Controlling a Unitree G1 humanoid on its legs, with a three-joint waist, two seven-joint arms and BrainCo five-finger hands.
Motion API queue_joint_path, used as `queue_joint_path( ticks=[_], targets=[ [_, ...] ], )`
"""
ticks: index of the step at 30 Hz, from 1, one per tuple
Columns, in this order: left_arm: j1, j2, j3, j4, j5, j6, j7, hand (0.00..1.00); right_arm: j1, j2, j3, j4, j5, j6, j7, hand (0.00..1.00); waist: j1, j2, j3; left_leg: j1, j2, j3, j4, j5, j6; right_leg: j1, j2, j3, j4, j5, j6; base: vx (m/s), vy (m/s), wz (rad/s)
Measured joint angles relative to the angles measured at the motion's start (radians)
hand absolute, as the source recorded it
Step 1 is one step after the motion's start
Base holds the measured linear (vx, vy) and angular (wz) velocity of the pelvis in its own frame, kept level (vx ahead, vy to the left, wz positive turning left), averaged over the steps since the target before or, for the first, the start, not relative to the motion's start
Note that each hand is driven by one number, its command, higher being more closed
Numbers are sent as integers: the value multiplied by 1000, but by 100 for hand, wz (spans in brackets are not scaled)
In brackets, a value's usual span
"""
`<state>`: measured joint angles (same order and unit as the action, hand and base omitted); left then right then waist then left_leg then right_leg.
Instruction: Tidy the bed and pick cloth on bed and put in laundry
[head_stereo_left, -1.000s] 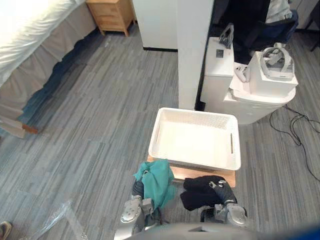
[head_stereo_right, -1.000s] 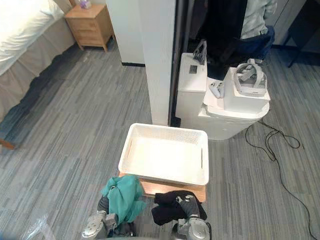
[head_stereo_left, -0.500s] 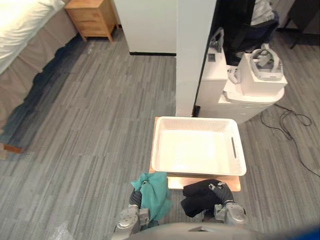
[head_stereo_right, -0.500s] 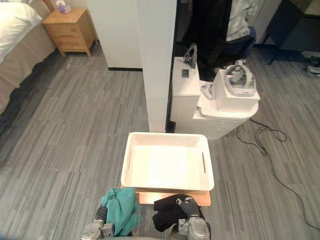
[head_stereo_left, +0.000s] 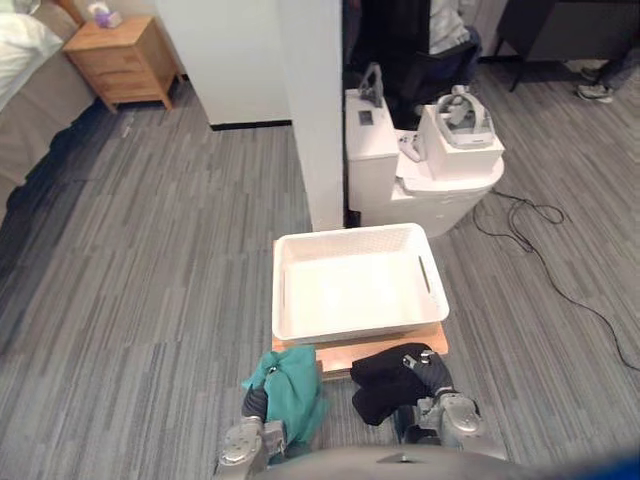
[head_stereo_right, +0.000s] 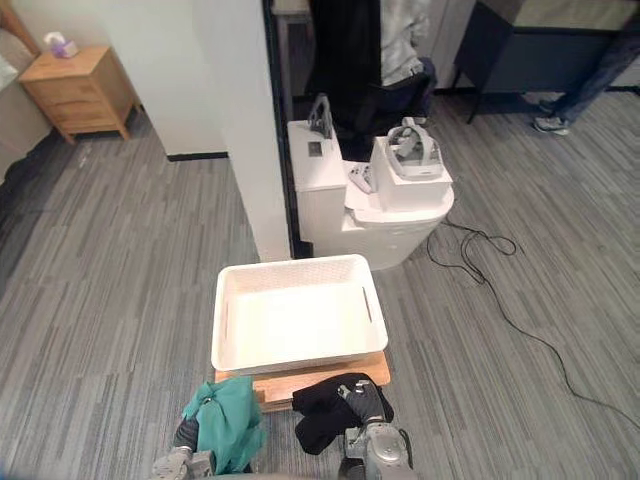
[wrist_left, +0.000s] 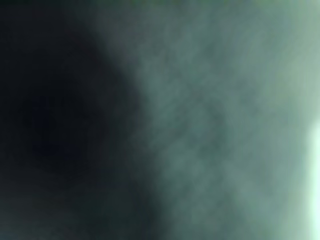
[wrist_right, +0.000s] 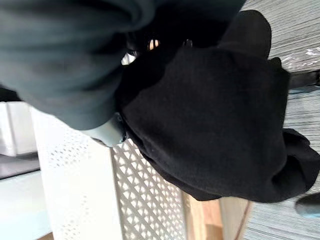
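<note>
A white laundry basket (head_stereo_left: 284, 320) stands on a low wooden board (head_stereo_left: 340, 359) on the floor just ahead of me. My left hand (head_stereo_left: 252, 432) holds a bunched teal cloth (head_stereo_left: 290, 388) near the basket's near left corner; the teal cloth (wrist_left: 210, 125) lies right against the left wrist camera. My right hand (head_stereo_left: 436, 386) grips a black cloth (head_stereo_left: 382, 382) by the basket's near right corner. In the right wrist view the black cloth (wrist_right: 220, 115) hangs beside the basket's perforated wall (wrist_right: 145, 200).
A white pillar (head_stereo_left: 310, 100) rises behind the basket, with white boxes and a headset (head_stereo_left: 455, 115) to its right. A wooden nightstand (head_stereo_left: 115, 60) and the bed's corner (head_stereo_left: 25, 95) are far left. A cable (head_stereo_left: 560, 270) trails across the floor on the right.
The camera has swung right, so the bed slid out to the left edge and the basket shifted left. Both hands still hold their cloths close to the basket's near edge.
</note>
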<state>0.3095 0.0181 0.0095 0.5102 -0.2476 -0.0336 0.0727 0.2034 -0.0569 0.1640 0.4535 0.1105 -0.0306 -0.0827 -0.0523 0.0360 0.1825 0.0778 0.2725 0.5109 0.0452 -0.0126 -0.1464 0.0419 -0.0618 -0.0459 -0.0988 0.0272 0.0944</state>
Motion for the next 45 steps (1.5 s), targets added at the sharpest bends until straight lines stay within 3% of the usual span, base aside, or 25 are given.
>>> queue_joint_path(
  ticks=[2, 4, 6, 8, 12, 15, 19, 25, 27, 30, 36, 41, 45],
  targets=[
    [6, -11, 0, -23, -10, 0, 0, 100, 15, -27, -28, -59, -13, 1, -5, 100, 9, 10, 8, -12, 5, -34, 20, -38, -5, -3, 13, -4, 8, -6, -11, -10, -92, -11],
    [8, -15, -1, -28, -18, 0, 0, 100, 25, -41, -81, -128, -18, 1, -16, 100, 11, 17, 21, -26, -18, -129, 34, -82, -9, -19, 18, -1, 39, -20, -30, 11, -22, -12],
    [15, -14, 2, -34, -31, 1, 1, 100, 23, -56, -156, -200, -18, 2, -38, 100, 17, 28, 25, -26, -53, -229, 27, -102, 5, -37, 22, 13, 89, -49, -28, 100, 41, -19],
    [30, -19, 2, -61, -47, 1, 0, 100, 23, -73, -203, -246, -18, 2, -46, 100, 13, 37, 29, -20, -54, -214, 26, -76, 30, -61, 19, 17, 145, -72, -20, 126, 42, -10],
    [23, -9, 3, -75, -44, 9, 0, 100, 6, -96, -240, -334, -39, 7, -60, 100, 13, 38, 28, 5, -72, -189, -16, -59, 18, -69, 7, 22, 158, -83, -15, 146, 60, -7],
    [5, 10, -1, -35, -44, 11, -1, 100, -40, -162, -264, -386, -48, 15, -60, 100, 10, 28, 24, 29, -98, -189, -58, -9, 12, -42, -18, -21, 153, -82, -14, 78, 34, 22],
    [1, 29, -2, 8, -45, 10, -1, 100, -163, -248, -280, -421, -43, 16, -81, 100, 14, 13, 14, 49, -98, -188, -81, 12, 7, -24, -20, -27, 151, -81, -14, 7, 7, 10],
    [-30, 38, -9, 97, -46, 7, 2, 100, -329, -289, -231, -479, -16, 0, -92, 100, 20, -1, 6, 45, -89, -187, -115, 15, 10, -25, -4, -27, 110, -53, -11, -97, -20, 0],
    [-39, 47, -8, 132, -47, 7, 12, 100, -355, -291, -189, -499, -15, 0, -91, 100, 42, -26, -4, 44, -94, -178, -115, 20, 19, -10, -6, -20, 62, -19, -9, -125, -7, -12],
    [-44, 56, -4, 146, -47, 7, 17, 100, -407, -322, -158, -534, 10, -10, -89, 100, 45, -47, -16, 48, -101, -179, -133, 32, 31, 0, -9, -21, 35, 3, -6, -112, -12, 3],
    [-55, 72, -3, 183, -47, 1, 18, 100, -576, -391, -109, -535, 54, -46, -94, 100, 46, -64, -24, 47, -106, -186, -147, 50, 31, 0, -10, -20, 27, 21, -7, -47, -7, 0],
    [-61, 73, -4, 185, -48, 0, 19, 100, -655, -388, -49, -505, 64, -71, -99, 100, 59, -66, -24, 46, -102, -192, -147, 56, 30, 0, -8, -23, 25, 26, -8, 0, 0, 0],
    [-75, 73, -6, 214, -48, -15, 19, 100, -679, -317, 24, -398, 61, -70, -100, 100, 70, -69, -25, 44, -102, -195, -147, 58, 30, 2, -8, -26, 23, 27, -8, 1, 1, 1]
  ],
)
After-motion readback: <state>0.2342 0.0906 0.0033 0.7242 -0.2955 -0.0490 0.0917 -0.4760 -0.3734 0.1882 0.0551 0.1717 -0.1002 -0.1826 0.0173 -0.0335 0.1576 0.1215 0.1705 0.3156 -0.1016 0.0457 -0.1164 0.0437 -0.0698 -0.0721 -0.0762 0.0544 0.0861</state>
